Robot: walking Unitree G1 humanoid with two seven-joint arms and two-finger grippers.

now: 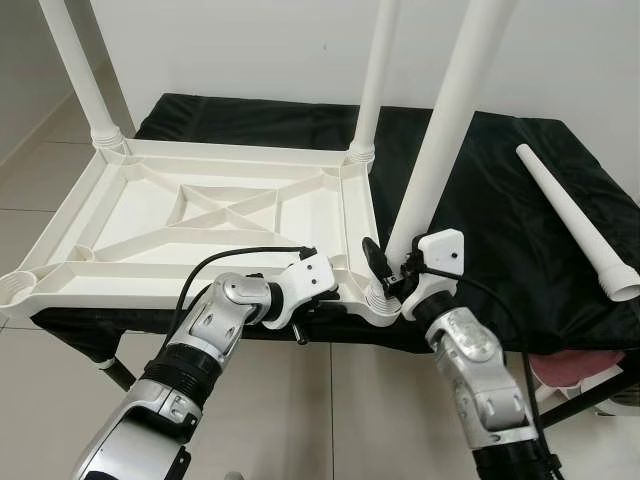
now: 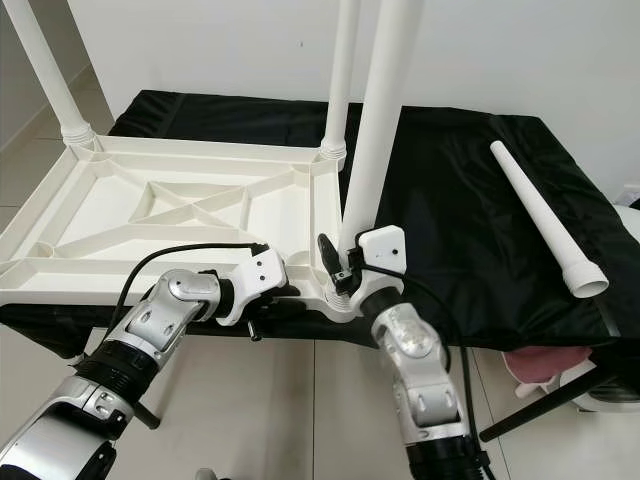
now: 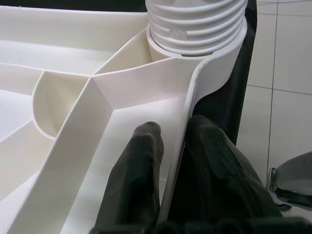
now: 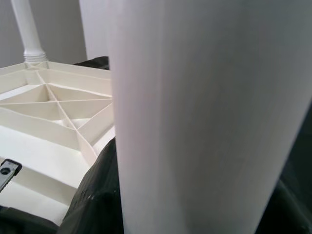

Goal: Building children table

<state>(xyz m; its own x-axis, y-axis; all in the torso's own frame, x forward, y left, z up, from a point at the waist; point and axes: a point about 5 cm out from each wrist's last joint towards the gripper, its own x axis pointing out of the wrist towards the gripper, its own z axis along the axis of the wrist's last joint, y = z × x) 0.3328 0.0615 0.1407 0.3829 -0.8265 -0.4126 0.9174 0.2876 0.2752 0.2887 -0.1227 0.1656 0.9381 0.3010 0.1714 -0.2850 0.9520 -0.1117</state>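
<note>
Right gripper (image 1: 392, 272) around leg (image 1: 445, 128)

A plain room in a home: pale floor tiles (image 1: 30, 180), a bare white wall (image 1: 250, 50), and a black-covered surface (image 1: 520, 220).

White upturned tabletop (image 1: 200, 215), three legs upright

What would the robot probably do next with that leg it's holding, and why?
Probably keep twisting the leg down into its corner socket. The right gripper is clamped at its base, its threads are seated there, and the left gripper pinches the tabletop rim to steady it.
</note>
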